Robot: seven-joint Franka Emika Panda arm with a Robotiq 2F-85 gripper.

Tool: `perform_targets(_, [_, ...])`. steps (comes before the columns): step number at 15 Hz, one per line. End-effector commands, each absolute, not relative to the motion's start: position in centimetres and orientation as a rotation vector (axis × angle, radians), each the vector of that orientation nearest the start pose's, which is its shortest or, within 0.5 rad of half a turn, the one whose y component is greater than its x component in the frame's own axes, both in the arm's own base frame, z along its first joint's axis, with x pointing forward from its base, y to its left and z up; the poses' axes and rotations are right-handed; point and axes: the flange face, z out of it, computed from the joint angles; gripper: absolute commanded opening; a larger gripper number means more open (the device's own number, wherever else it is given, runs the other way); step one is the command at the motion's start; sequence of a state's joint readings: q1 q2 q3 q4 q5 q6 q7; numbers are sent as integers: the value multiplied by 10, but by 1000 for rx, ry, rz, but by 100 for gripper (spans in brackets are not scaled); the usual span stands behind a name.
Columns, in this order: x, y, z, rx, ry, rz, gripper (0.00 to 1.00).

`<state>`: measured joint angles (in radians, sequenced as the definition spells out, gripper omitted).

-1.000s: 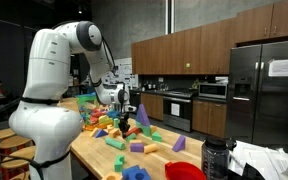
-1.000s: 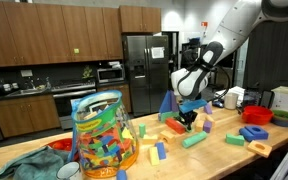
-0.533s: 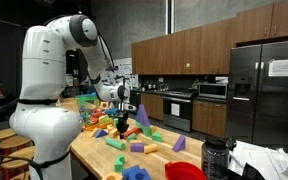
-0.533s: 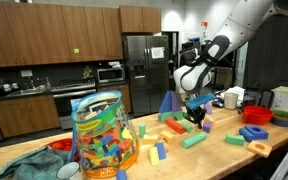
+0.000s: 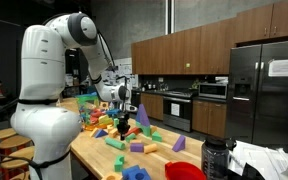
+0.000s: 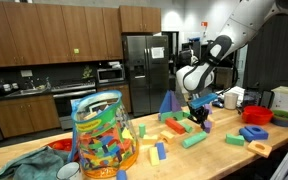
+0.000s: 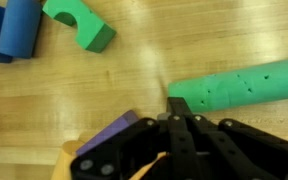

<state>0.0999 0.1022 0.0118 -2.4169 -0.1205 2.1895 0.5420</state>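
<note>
Your claw (image 7: 177,108) hangs above the table (image 7: 134,70), jaws pressed together on nothing. The green cylinder (image 7: 239,85) lies loose just beside its tip, ungripped, with a purple block (image 7: 124,122) opposite.

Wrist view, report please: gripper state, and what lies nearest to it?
Gripper shut, nothing seen in it. Long green block right at fingertips, contact unclear. Purple block partly hidden beneath.

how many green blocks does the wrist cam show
2: a green arch block at the top, and a green cylinder on the right beside the gripper. More may hide under the gripper.
</note>
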Motion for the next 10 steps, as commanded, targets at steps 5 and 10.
perform_targets(5, [452,66,239,-3258,465,408,0])
perform_targets(10, [455,78,243,-3253,438,357,0])
